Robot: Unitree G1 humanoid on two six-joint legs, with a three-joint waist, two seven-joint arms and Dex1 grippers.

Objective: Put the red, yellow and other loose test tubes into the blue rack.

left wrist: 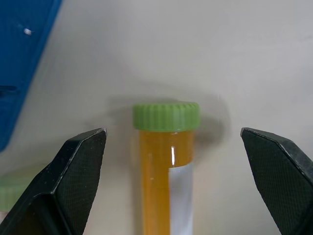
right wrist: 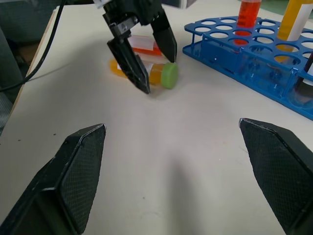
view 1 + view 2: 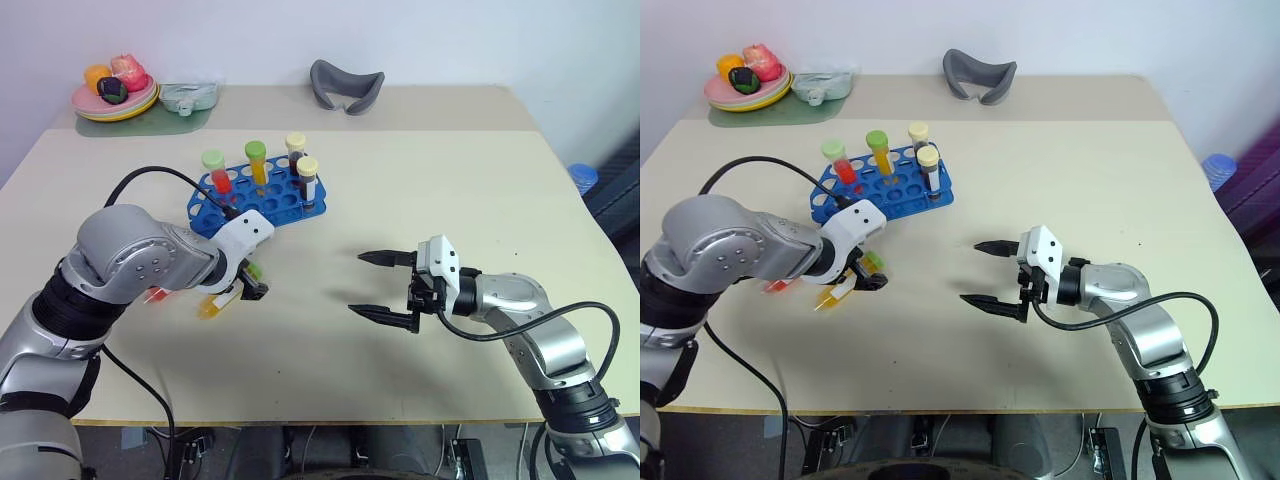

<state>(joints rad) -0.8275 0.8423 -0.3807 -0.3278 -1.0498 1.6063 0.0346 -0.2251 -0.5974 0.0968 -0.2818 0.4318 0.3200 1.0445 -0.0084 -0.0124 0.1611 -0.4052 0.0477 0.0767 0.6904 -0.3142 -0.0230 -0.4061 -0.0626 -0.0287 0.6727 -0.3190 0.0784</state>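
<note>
My left claw (image 3: 252, 283) is down low over the table (image 3: 420, 180), and its two fingers are wide apart. Between them lies the yellow tube (image 1: 166, 166) with a green cap, flat on its side. My fingers are on each side of it but do not touch it yet. A red tube (image 2: 144, 45) lies just beside it, on the far side from my other arm. Both are close to the blue rack (image 3: 255, 198), on its near side. Four tubes already stand up in the rack.

I think I am about to grab the yellow tube. Next I need to go down a bit more, squeeze it near the cap, lift it, tip it upright and drop it in a free hole.

My right claw (image 3: 383, 285) hangs over the bare table, well apart from the tubes. Its fingers are wide apart too, and it holds nothing.

The yellow tube has a white label, but I see no words on it.
</note>
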